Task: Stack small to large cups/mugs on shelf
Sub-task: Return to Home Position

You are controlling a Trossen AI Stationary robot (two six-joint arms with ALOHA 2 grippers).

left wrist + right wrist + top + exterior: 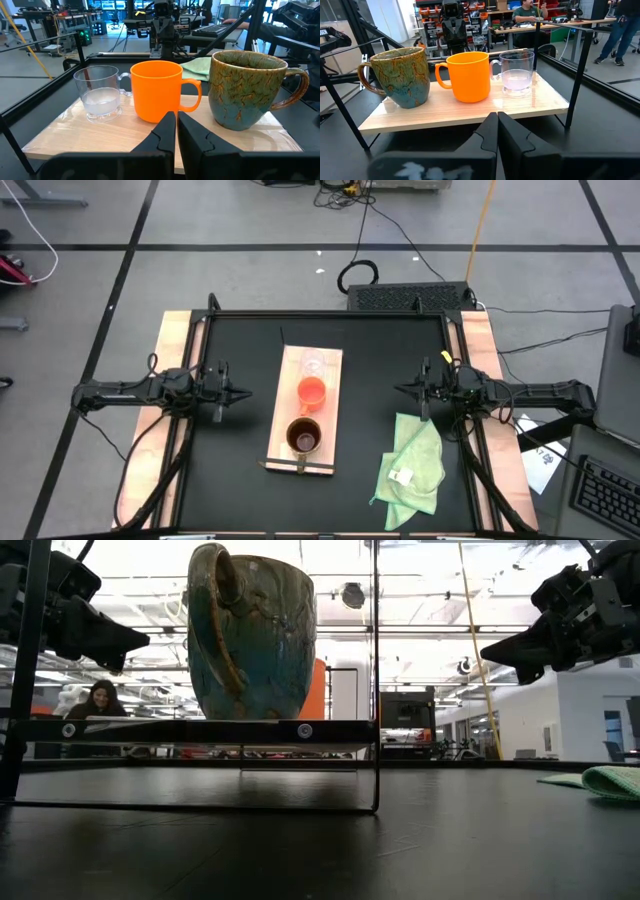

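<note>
Status: all 3 cups are on the shelf (283,405), which lies mid-desk, lengthwise front to back. They stand upright in 1 row, ordered by size:
- small clear glass cup (313,365) at the far end
- orange-red mug (312,392) in the middle
- brown mug (304,437) at the end with the dark strip

They sit close side by side, not nested. I can't tell from either wrist view whether neighbours touch.

Left gripper (240,393) hangs over the black desk (235,480) to the left of the shelf, level with the orange-red mug and well clear of it. Its fingers (167,132) are clenched together with nothing between them. Right gripper (402,390) mirrors it on the other side, just past the top edge of the green cloth (412,465). Its fingers (487,131) are also pressed together and empty. Both point inward at the row.

My read: placement is done and the size order looks right. Nothing is tipped or hanging off the board. What's left is only parking the arms. They look symmetric and near a rest pose, but I can't confirm from here that it's the final home pose. I see no cup work remaining.
</note>
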